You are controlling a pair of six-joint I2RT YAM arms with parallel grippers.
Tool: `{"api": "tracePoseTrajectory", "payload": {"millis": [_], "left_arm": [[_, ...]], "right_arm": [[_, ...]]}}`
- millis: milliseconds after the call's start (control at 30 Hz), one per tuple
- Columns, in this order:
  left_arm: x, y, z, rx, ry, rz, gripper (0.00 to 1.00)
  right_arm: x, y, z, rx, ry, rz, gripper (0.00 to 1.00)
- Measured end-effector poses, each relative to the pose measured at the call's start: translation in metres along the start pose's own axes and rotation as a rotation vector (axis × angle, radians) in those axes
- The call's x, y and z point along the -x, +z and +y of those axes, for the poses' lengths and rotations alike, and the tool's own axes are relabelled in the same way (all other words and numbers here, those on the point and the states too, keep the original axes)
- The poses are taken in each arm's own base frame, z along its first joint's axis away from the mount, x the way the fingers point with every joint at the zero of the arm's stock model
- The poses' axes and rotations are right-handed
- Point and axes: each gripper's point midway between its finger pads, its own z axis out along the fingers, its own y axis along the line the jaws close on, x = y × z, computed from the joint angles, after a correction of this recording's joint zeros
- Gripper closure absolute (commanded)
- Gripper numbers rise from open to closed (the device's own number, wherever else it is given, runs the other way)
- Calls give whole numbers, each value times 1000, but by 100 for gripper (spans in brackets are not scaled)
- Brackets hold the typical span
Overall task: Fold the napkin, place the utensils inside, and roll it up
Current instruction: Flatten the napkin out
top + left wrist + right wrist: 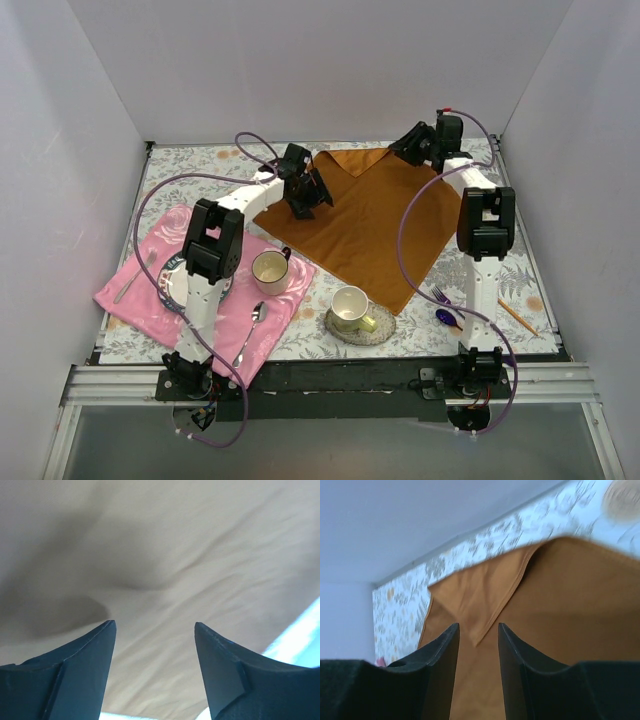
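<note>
The napkin was spread toward the desk's far edge, its far corner turned over, so folding was judged to be in hand. The left gripper was held over its left edge and the right gripper by the far corner. Both had fingers apart, with nothing gripped. The utensils lay by the near-right corner. Next, an edge would need pinching.

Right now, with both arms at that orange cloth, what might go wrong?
The napkin looks smooth and slippery, so the open left hand may pinch badly and lose it. Its near corner lies close beside the cup on a saucer; pulling the cloth could nudge it. The folded far corner sits crooked, so the fold may end uneven.
</note>
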Motion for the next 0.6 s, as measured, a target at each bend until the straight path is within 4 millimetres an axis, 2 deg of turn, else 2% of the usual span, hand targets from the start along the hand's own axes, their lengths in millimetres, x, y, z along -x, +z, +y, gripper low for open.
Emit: {"api": "tracePoseTrajectory", "payload": {"millis": [133,233,300,367,467,533,600], "left_arm": [[25,16,-38,-125,-28,-49,41],[37,29,-53,-194,-65,-81,48],[42,39,-59,-230,-95,-95,54],[48,50,-66,-268,-127,-112,61],[56,64,-75,-332,-172,-135,70],[61,67,-82,-376,-191,-150,73],[67,68,-90,-426,-205,-170,80]], "right_arm": [[-28,-42,28,-13,-24,99,60],[-51,-75,43,-24,-49,159,63],[-70,-98,46,-35,-52,198,67],[-88,-117,43,-47,-50,238,73],[-122,-140,26,-77,-25,323,86],[-143,-150,14,-101,-14,379,90],[-168,-162,1,-131,-7,445,94]]}}
